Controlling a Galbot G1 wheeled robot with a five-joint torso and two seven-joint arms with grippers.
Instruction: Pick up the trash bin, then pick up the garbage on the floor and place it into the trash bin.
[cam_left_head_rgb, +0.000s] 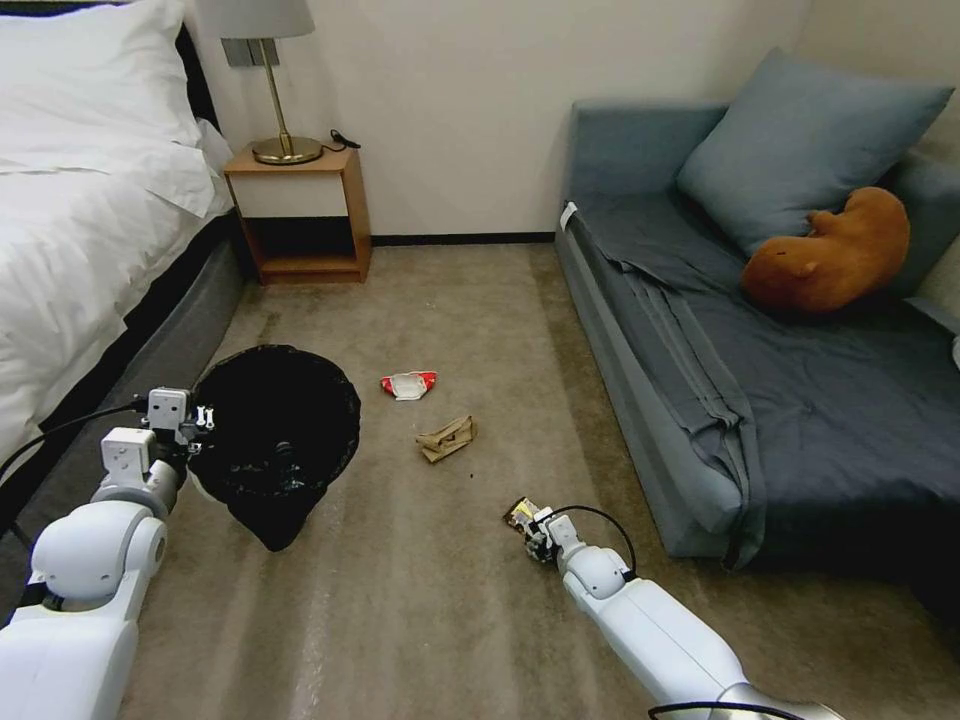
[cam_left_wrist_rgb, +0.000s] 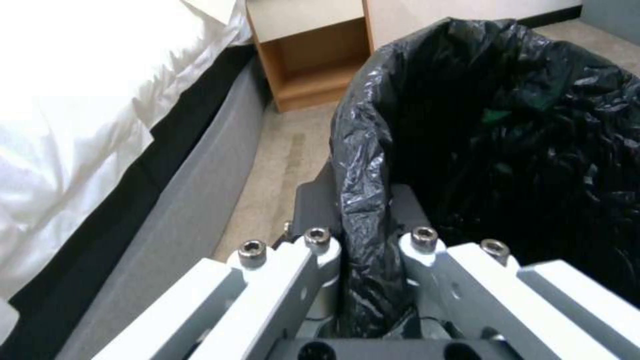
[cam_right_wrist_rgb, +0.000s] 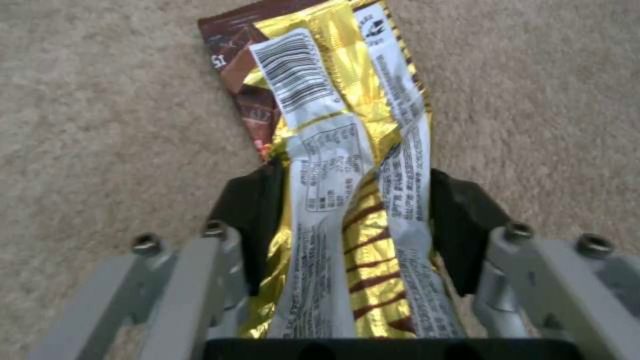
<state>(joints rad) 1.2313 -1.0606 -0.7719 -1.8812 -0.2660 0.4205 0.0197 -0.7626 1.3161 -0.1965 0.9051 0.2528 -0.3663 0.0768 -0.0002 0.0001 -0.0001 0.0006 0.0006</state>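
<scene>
Right gripper (cam_right_wrist_rgb: 347, 220) pinches gold wrapper (cam_right_wrist_rgb: 340, 150) low over carpet, near right (likely for binning). Left gripper (cam_left_wrist_rgb: 367, 240) clamps trash bin (cam_left_head_rgb: 275, 430) rim, near left, mouth open; two scraps beyond.

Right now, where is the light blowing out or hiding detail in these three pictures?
Head view: the trash bin interior reads as flat black. Left wrist view: the white bedding is blown out, while the bin's black bag, clamped in the left gripper, shows only a few glints. Right wrist view: the gold wrapper in the right gripper glares in patches.
</scene>
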